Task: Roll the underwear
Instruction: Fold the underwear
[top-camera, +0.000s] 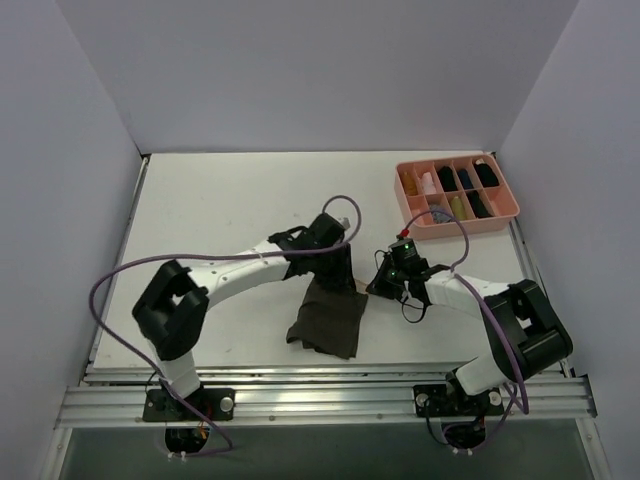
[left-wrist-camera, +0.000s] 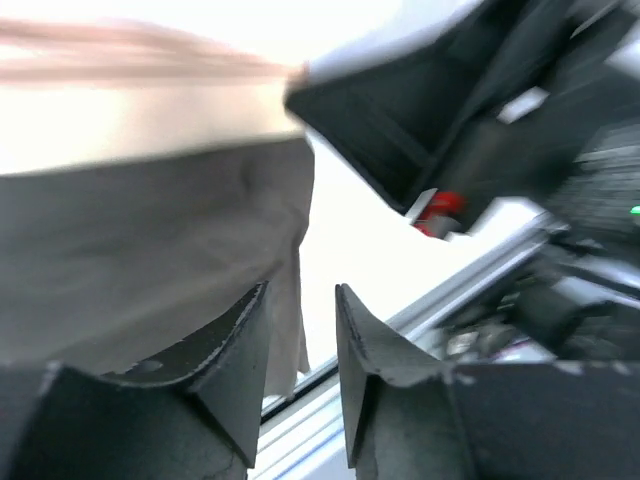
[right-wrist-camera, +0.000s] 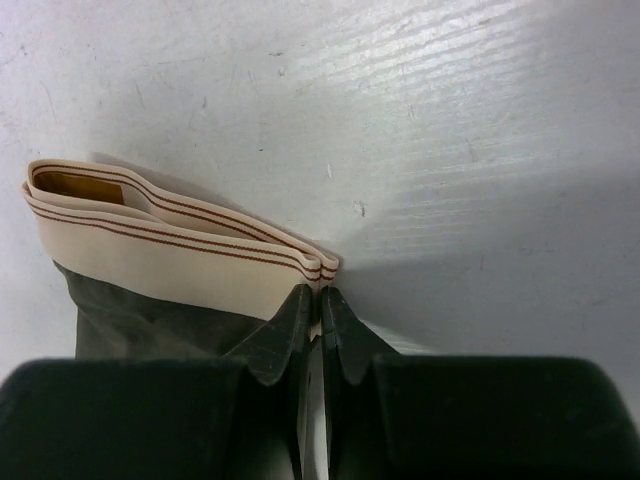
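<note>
We find the left black two-finger gripper over the far right edge of the dark olive-brown cloth underwear; its jaws stand parted, with bare table showing in the gap and the cloth's edge just beside 1 finger, nothing clamped; we judge it placed there to steady or take that side for the roll. The underwear lies flat on the near half of the table, between the 2 arms, folded narrow and not yet rolled. Its cream elastic waistband with thin red-brown stripes lies at the far end; the right black gripper is clenched, its tips meeting on the waistband's folded right end and apparently pinching it; we judge this grip to be the start of a roll from the waistband. A pink plastic compartment tray stands well apart at the far right, holding small rolled items. The white tabletop is matte and scuffed; plain pale grey walls enclose it on 3 sides; an aluminium rail carries both bases.
</note>
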